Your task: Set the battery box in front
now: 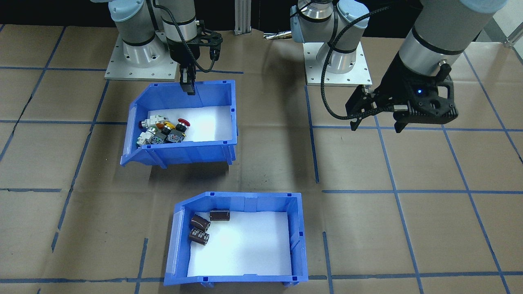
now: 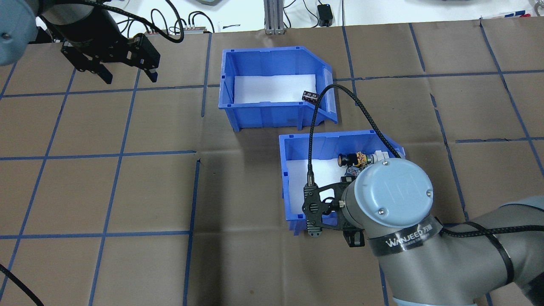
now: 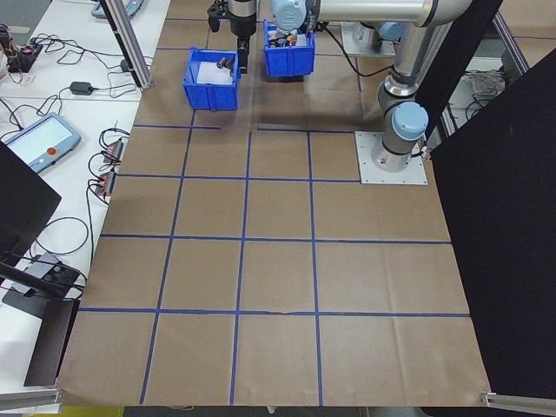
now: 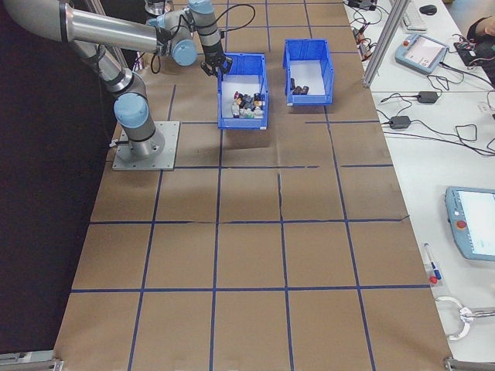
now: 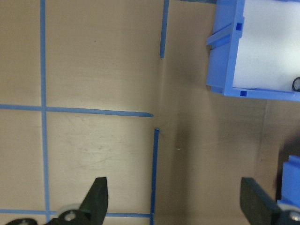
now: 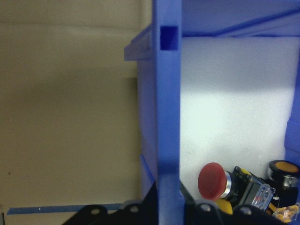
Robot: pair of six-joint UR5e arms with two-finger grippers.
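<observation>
The battery box [image 1: 239, 267] is a blue bin with a white foam floor, standing at the operators' side of the table. Three dark brown cells [image 1: 200, 222] lie in its left end. The overhead view shows it at the far side, battery box [image 2: 272, 112], with one cell [image 2: 310, 97] visible. My left gripper [image 1: 376, 128] hangs open over bare table, well away from it, and the box's corner [image 5: 225, 70] shows beyond the left gripper [image 5: 176, 201]. My right gripper [image 1: 188, 87] is shut on the rear wall of the switch bin [image 1: 184, 153], and that wall [image 6: 168, 117] runs between its fingers.
The switch bin [image 2: 293, 170] holds a heap of coloured push-buttons [image 1: 163, 130], among them a red one [image 6: 213, 180]. It stands closer to the robot than the battery box. Two grey arm base plates [image 1: 339, 71] sit at the robot's edge. Blue tape lines cross the brown table [image 1: 429, 228].
</observation>
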